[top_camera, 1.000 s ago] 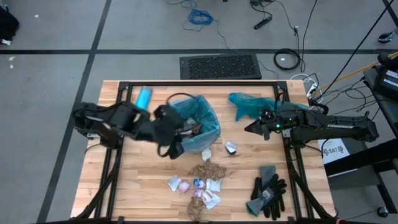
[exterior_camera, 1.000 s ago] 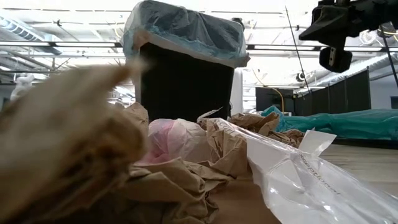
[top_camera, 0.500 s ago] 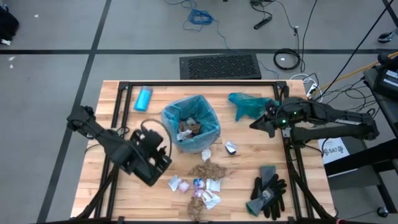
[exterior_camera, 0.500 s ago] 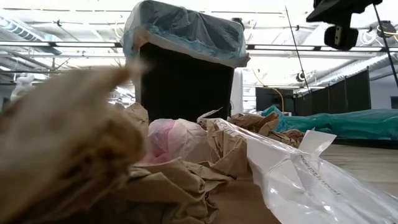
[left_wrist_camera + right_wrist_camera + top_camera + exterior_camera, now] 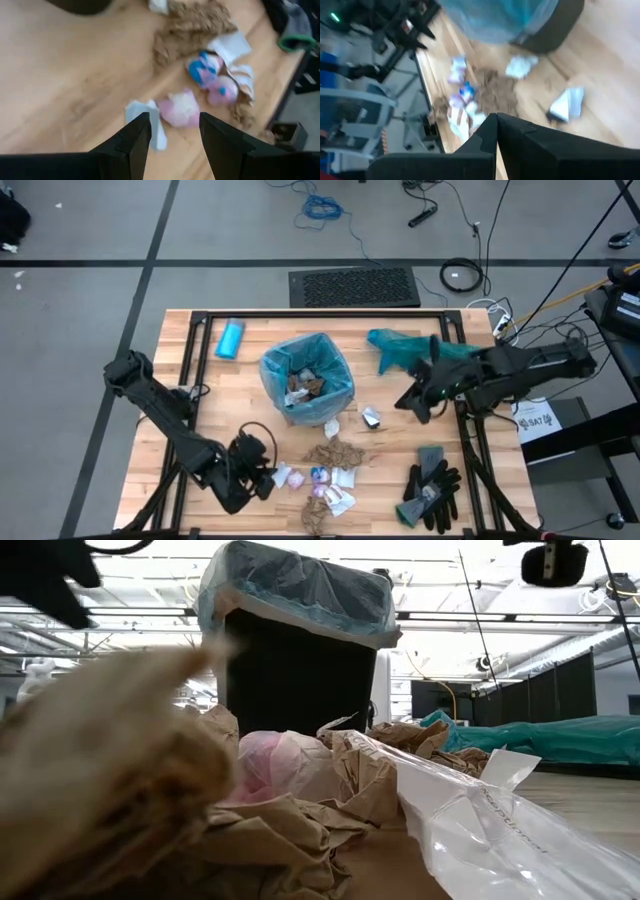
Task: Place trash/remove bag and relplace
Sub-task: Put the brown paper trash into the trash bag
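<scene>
Left gripper [image 5: 262, 471] now low over the near part of the wooden slatted table [image 5: 215, 415], fingers [image 5: 131, 142] parted with nothing between them — hovering just beside the scattered trash of crumpled brown paper wads, white wrappers and pink-and-blue bits [image 5: 320, 475]. Half a second ago sat higher up the table, left of the bin; a second ago reached over the bin's rim. Seen past the fingers in the left wrist view: a white wrapper scrap [image 5: 150, 120] and a pink-white wad [image 5: 179, 107] right ahead, brown paper [image 5: 192, 25] beyond.

Right gripper [image 5: 412, 402] off to the right of the bin, near the crumpled darker teal-green plastic bag [image 5: 400, 347], fingers [image 5: 485, 142] closed together and empty; shifted slightly nearer and higher than before, the arm more folded.

Thin pale sky-blue translucent bin liner [image 5: 325, 365] lining the black plastic waste bin [image 5: 295, 675], edges folded over the rim, a few brown and white scraps [image 5: 303, 385] inside — unchanged across the frames. More trash lying on the table in front of the bin, including a small silvery wrapper [image 5: 371, 417]. Small light-blue bottle [image 5: 231, 338] at the far left of the table, black-and-grey gloves [image 5: 432, 485] at the near right, both unmoved.
</scene>
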`<state>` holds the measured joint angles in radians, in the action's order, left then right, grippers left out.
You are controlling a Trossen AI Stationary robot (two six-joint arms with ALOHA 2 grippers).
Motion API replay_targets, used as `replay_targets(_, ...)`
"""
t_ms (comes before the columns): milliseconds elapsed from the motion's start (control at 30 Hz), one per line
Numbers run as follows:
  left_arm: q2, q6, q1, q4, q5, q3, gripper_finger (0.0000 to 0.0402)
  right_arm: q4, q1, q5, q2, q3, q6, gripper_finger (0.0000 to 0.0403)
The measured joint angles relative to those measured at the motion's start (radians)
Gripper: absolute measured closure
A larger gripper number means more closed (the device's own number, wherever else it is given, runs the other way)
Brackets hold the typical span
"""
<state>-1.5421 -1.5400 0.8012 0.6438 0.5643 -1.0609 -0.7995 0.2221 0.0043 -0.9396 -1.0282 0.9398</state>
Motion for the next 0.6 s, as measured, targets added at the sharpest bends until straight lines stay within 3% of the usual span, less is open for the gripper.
replay_targets(300,0.038,0.0,0.082,-0.203,0.007,0.159,0.023,-0.294,0.243,0.055,-0.238,-0.198,0.256,0.0403)
replay_targets(467,0.127,0.023,0.093,-0.386,0.039,0.303,0.023,-0.281,0.287,0.1,-0.333,-0.176,0.325,0.0403)
replay_targets(600,0.21,0.098,0.089,-0.506,0.022,0.39,0.023,-0.119,0.283,0.101,-0.391,-0.118,0.259,0.0403)
